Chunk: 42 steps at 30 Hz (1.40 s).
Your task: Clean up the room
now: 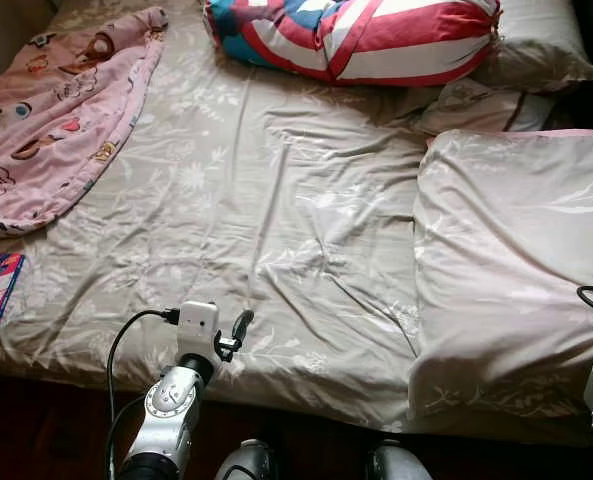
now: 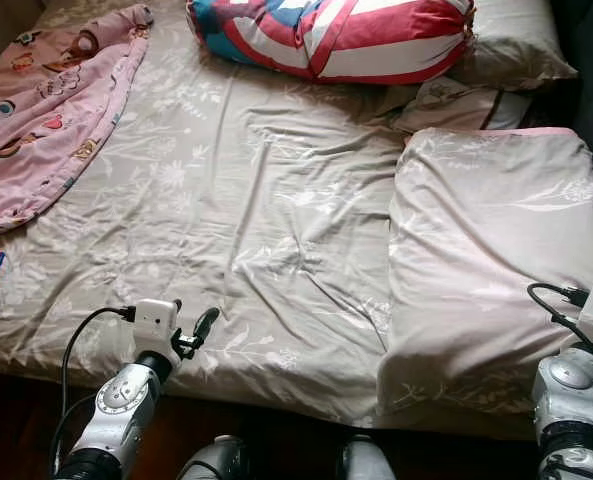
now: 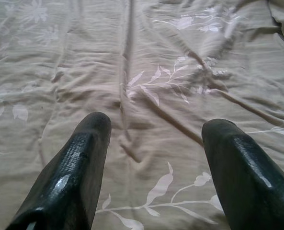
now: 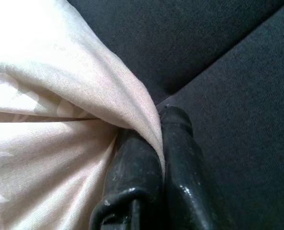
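The right hand point(image 4: 163, 139) is clenched on an edge of the folded beige leaf-print quilt point(image 2: 486, 260), the left hand point(image 3: 153, 143) hovers released over the wrinkled beige bedsheet point(image 1: 256, 200), and beyond lies a red-white-blue striped pillow point(image 1: 356, 35).

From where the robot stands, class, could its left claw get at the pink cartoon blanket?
Probably, with a stretch. The left claw, open over the sheet, has only bare fabric between it and the pink cartoon blanket, which lies farther up the bed on its own side.
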Tool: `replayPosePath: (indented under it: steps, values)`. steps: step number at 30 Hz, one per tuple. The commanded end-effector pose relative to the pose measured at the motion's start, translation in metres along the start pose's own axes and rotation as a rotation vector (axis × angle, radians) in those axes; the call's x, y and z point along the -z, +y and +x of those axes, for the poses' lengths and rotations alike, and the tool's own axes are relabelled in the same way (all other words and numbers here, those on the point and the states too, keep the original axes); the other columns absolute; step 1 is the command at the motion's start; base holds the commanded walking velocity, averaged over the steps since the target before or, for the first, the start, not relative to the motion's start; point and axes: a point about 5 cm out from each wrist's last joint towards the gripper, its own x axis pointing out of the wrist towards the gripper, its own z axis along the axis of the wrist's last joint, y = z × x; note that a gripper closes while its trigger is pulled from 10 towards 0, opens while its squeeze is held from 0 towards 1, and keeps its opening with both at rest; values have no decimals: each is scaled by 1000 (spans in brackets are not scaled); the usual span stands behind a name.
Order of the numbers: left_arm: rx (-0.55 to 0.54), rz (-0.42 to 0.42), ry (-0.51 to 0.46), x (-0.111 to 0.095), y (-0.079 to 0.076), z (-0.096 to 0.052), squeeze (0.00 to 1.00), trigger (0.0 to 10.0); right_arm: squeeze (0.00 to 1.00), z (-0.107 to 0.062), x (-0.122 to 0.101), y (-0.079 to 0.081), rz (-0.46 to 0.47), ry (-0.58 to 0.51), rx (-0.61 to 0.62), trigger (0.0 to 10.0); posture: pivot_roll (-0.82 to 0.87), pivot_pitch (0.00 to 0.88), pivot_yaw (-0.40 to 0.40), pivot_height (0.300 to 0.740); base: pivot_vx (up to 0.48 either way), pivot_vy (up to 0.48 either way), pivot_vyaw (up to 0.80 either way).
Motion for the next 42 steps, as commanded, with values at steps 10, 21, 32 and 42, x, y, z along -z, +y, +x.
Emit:
replayPosePath:
  steps: [10, 21, 32, 42]
  values:
    - [-27, -16, 39, 12, 8, -9, 0, 10000, 1000, -5, -15, 11, 109, -91, -61, 10000, 3, 268, 37, 740, 0, 0, 0]
    - [-40, -68, 126, 27, 9, -11, 0, 10000, 0, -71, 11, 102, 152, 16, -724, 10000, -9, 260, 32, 740, 0, 0, 0]
    - [-96, -130, 338, 58, 19, -26, 0, 10000, 0, -137, 84, 123, 29, 268, -963, 10000, 0, 241, 35, 740, 0, 0, 0]
    - [-231, -121, 679, 112, 33, -85, 0, 10000, 0, -171, 140, 104, -174, 446, -1059, 10000, -5, 212, 9, 740, 0, 0, 0]
